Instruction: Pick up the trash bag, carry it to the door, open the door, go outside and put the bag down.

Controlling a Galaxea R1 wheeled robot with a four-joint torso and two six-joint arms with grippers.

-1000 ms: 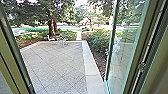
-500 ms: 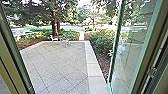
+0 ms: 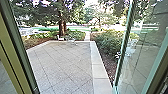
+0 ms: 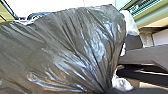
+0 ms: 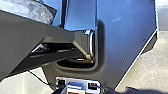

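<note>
- The trash bag (image 4: 75, 47), dark and shiny, lies large across the left wrist view, its plastic drawn into long folds that run together at one point.
- The left gripper (image 4: 107, 91) is closed on that gathered plastic and has hold of the bag.
- For the right gripper (image 5: 86, 90), I cannot tell how far open it is or whether it has hold of anything.
- A piece of pale, see-through plastic (image 4: 130, 22) shows just beside the dark bag.
- In the head view, the doorway looks out onto a yard, with the door frame (image 3: 25, 62) on the left side.
- The glass door (image 3: 140, 52) stands open on the right side, with faint reflections in its pane.
- Beyond it is a patio (image 3: 60, 62) of square slabs, edged by a pale border (image 3: 98, 72).
- A bush (image 3: 107, 42) grows beside the border.
- At the far end are a white chair (image 3: 60, 38) and a tree trunk (image 3: 61, 27).
- Sunlit ground (image 5: 142, 72) shows in the right wrist view.
</note>
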